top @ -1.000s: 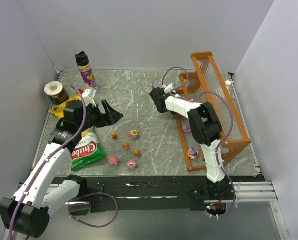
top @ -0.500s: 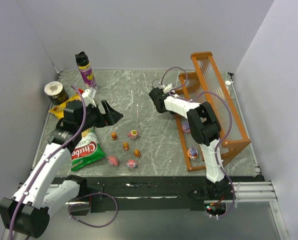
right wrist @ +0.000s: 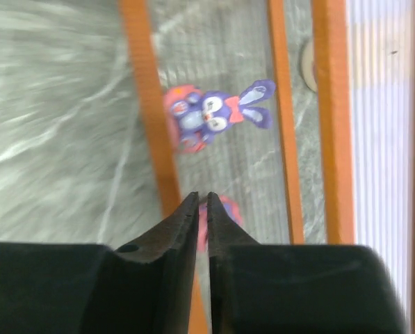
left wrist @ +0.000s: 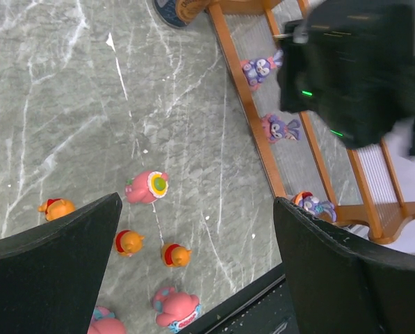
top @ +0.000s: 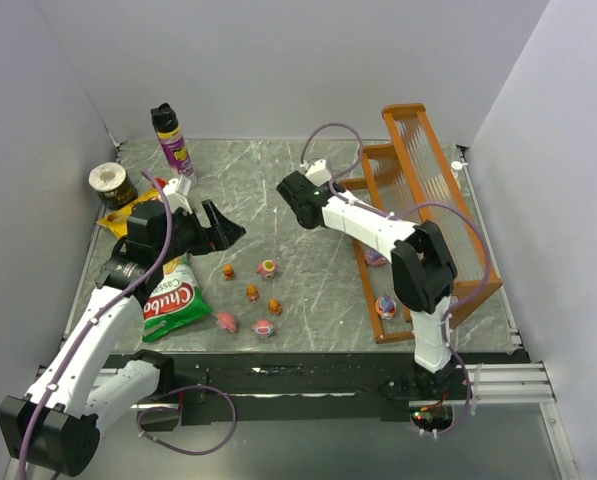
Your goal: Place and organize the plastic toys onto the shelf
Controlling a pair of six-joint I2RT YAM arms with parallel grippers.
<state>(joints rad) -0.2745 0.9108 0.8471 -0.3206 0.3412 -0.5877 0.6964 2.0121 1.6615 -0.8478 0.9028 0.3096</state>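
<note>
Several small pink and orange toys lie on the grey table: pink ones (top: pixel 267 267) (top: pixel 226 321) (top: pixel 264 327) and orange ones (top: pixel 228 271) (top: pixel 251 292) (top: pixel 274 306). The orange-brown shelf (top: pixel 478 290) stands at the right with purple toys (top: pixel 375 256) (top: pixel 385 306) on its lowest tier. My left gripper (top: pixel 226 230) hangs open and empty over the table toys; its view (left wrist: pixel 197 202) shows a pink toy (left wrist: pixel 146 187) between the fingers. My right gripper (top: pixel 296 200) is left of the shelf. Its jaws (right wrist: pixel 201 198) are shut and empty above a purple bunny (right wrist: pixel 214 115) and the shelf rim (right wrist: pixel 148 104).
A spray can (top: pixel 171 138) and a tin can (top: pixel 111 185) stand at the back left. A green snack bag (top: pixel 170 300) and a yellow bag (top: pixel 118 215) lie under the left arm. Walls close in the table on three sides.
My right gripper has risen and shifted a little left, still by the shelf's edge. The left arm and the table toys have not moved.
</note>
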